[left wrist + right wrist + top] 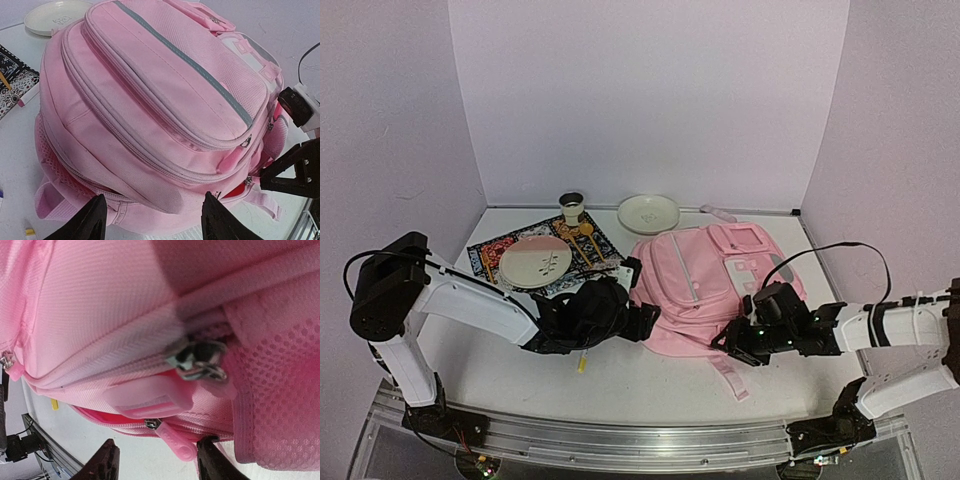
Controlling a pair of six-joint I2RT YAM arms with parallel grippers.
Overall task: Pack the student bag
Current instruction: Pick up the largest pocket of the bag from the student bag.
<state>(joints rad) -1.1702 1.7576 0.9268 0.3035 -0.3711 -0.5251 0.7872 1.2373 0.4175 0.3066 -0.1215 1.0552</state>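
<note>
At the near right corner of the student bag [705,290], the right gripper [159,442] stands with its fingers spread around a pink zip pull [176,444]. The pull lies in the gap, and neither finger visibly presses on it, so nothing is pinched yet. Just above the pull sits its small slider [152,424], on a zip whose darker pink lining shows along the seam. At the near left side of the bag the left gripper [155,197] is also spread wide and empty, pointing at the bag's rounded end and just short of the fabric.

The bag itself lies flat on the table between the two arms, front pockets facing up, with a loose strap [730,375] trailing off its near edge.

The step in hand looks like opening a zip so the bag can be filled. To do it well, the right fingers should pinch the pull squarely, close to the slider, then draw it along the line of the zip, not away from it. The soft bag will likely slide or bunch, so the left claw should pin the fabric near the seam first.

Beyond the bag's far left side lie a patterned mat [485,255] bearing a pink-and-white plate [535,262], a cup [571,207] and a white plate [648,213]
</note>
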